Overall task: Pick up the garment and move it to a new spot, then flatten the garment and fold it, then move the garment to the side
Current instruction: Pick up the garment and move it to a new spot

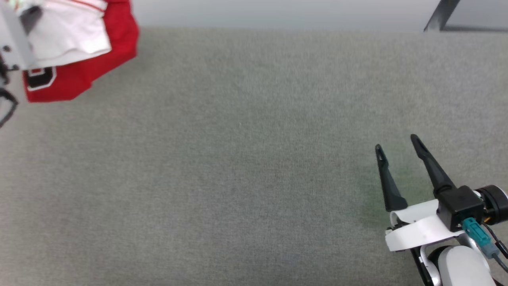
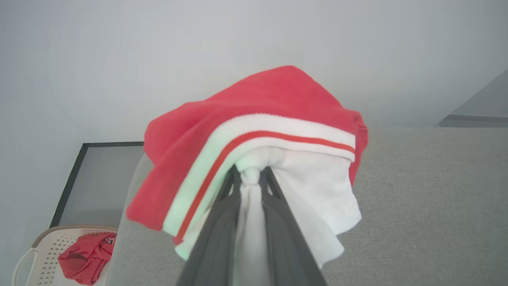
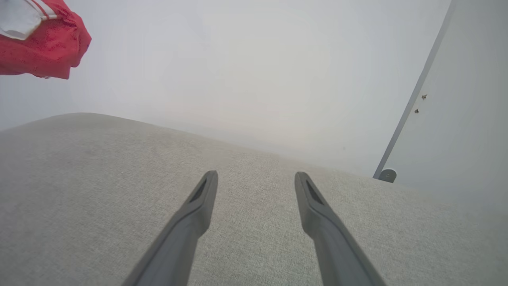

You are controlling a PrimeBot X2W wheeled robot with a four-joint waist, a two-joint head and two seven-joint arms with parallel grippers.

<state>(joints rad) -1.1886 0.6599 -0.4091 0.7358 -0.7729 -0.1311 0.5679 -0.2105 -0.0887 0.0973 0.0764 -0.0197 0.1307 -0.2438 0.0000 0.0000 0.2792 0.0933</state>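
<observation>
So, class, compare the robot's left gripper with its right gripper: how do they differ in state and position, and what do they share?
The left gripper is shut on the garment, pinching its white cloth; the right gripper is open and holds nothing.
The left gripper's fingers are draped by the garment; the right gripper's fingers stand bare over the grey surface.
Shared: two long dark fingers each.

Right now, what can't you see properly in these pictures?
- Head view: the shirt runs off the top-left corner; a pale arm covers some black letters.
- Left wrist view: folds bunched over the left gripper hide the shirt's front.
- Left wrist view: the basket is cut by the bottom edge; the red cloth in it is too small to identify.
</observation>
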